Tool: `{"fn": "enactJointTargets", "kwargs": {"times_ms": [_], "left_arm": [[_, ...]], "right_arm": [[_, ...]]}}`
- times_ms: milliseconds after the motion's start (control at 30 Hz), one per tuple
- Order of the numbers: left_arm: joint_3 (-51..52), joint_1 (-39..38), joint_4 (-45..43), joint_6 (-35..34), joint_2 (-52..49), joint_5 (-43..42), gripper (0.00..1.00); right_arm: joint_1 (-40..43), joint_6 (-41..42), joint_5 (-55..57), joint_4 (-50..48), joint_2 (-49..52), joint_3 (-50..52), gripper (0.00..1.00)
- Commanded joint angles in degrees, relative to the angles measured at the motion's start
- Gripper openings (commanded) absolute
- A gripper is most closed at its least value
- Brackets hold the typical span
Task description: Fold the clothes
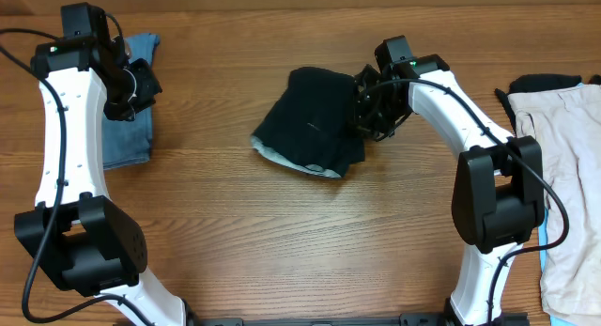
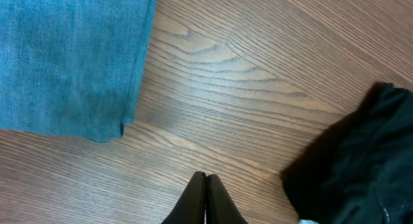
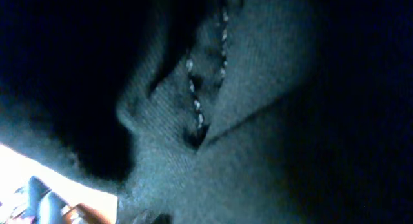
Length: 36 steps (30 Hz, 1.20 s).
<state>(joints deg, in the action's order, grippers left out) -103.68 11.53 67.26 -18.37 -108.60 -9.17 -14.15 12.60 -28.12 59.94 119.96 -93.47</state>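
Black garment (image 1: 310, 119) pinched in right jaws, left jaws closed empty near denim piece (image 1: 127, 140)

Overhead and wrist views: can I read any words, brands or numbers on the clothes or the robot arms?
No readable text in any view.
black garment: no label or print, only pale stitching.
denim piece: plain.
beige garment: plain.
left arm, right arm: no lettering legible.
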Motion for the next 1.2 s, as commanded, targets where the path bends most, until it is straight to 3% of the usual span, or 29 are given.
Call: {"fn": "enactJointTargets", "kwargs": {"times_ms": [0, 33, 67, 100, 133, 200, 333, 400, 433, 500, 533, 700, 867, 1000, 1167], "left_arm": [[-0.26, -2.54, -0.63, -1.01, -0.09, 0.17, 0.04], [-0.26, -3.98, -1.09, -1.03, -0.09, 0.20, 0.04], [-0.28, -5.31, -1.53, -1.03, -0.09, 0.22, 0.04], [-0.26, -6.34, -1.97, -1.27, -0.09, 0.17, 0.04], [-0.26, -7.37, -2.71, -1.40, -0.09, 0.11, 0.04], [-0.28, -10.29, -5.75, -1.36, -0.07, 0.07, 0.18], [-0.28, -15.89, -10.71, -1.33, -0.09, -4.85, 0.28], [-0.28, -19.76, -13.49, -0.94, -0.17, -4.83, 0.29], [-0.28, -21.44, -14.34, -0.92, -0.42, -4.83, 0.24], [-0.28, -24.94, -16.50, -0.92, -2.10, -4.59, 0.09], [-0.28, -26.29, -17.22, -0.94, -3.87, -4.57, 0.05], [-0.28, -30.71, -18.18, -0.90, -13.62, -8.04, 0.04], [-0.28, -32.24, -18.36, 0.39, -17.33, -7.32, 0.04], [-0.28, -32.24, -16.06, 0.63, -20.46, 2.75, 0.04], [-0.90, -32.06, -16.26, 1.75, -24.35, 9.20, 0.04]], "right_arm": [[0.37, -1.07, 16.31, 3.43, -0.94, -0.66, 0.04], [0.37, -1.07, 19.63, 5.16, -0.94, -0.66, 0.09], [0.37, -1.07, 21.64, 6.38, -0.94, -0.66, 0.35], [0.37, -1.07, 23.54, 7.54, -0.94, -0.66, 0.74], [0.42, -1.09, 24.52, 8.24, -0.96, -0.68, 0.83], [0.52, -1.14, 24.59, 8.70, -2.86, -1.14, 0.88], [0.52, -1.11, 24.63, 11.54, -9.99, -3.76, 0.90], [0.96, -1.07, 24.59, 11.32, -13.75, -3.76, 0.89], [1.29, -1.07, 24.41, 10.82, -14.73, -3.76, 0.83], [2.47, -0.81, 22.23, 7.56, -15.02, -3.65, 0.25], [3.32, -0.79, 19.45, 5.14, -14.67, -3.30, 0.04], [5.90, -0.72, 13.88, -4.48, -13.20, 1.33, 0.04], [7.61, -1.07, 14.14, -18.88, -13.20, 17.31, 0.04], [11.74, -1.09, 17.16, -25.68, -13.20, 26.67, 0.04], [15.54, -0.87, 18.49, -36.39, -13.16, 36.04, 0.04]]}}
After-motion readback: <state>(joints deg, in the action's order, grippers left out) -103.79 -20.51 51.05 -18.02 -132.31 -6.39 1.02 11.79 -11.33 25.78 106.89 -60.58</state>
